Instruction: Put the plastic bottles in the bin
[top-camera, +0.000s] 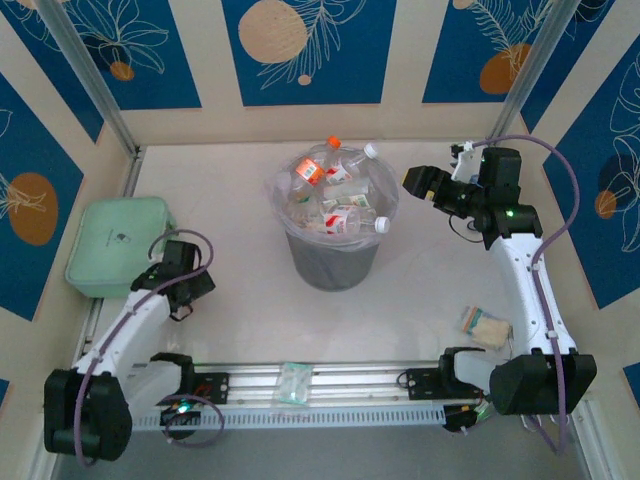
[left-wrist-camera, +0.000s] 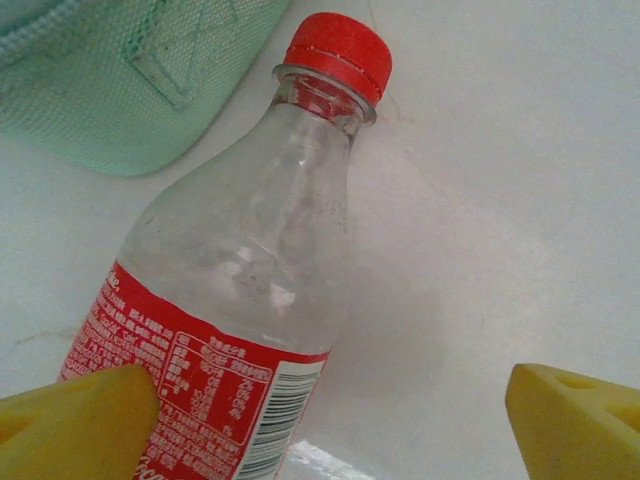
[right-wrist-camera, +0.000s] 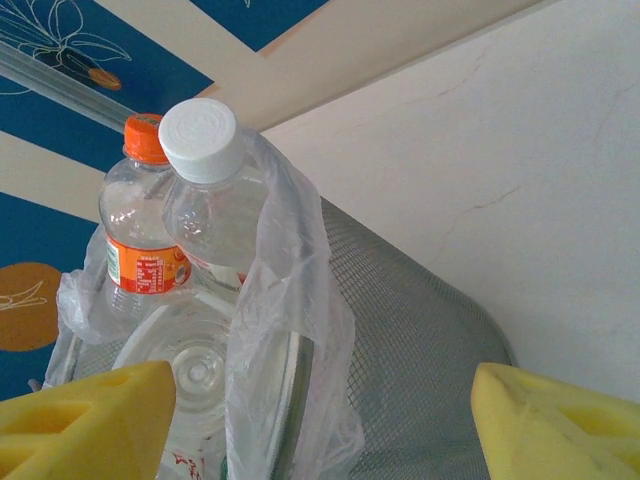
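Left gripper (left-wrist-camera: 330, 400) spread around red-capped bottle (left-wrist-camera: 250, 270); right gripper (top-camera: 422, 183) spread, empty, near bin (top-camera: 335, 265).
Risk: bottle seemingly off-centre, could slip on closing.

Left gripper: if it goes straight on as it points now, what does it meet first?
Probably the red-capped bottle, lying on the table between the open fingers of the left gripper. The centre line falls by its label's edge, so bare table is possible.

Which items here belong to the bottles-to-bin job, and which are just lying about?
Job: red-capped bottle on the table; grey lined bin; bottles already inside it.
Lying about: mint-green box; plastic-wrapped packet on the rail; another packet further right.
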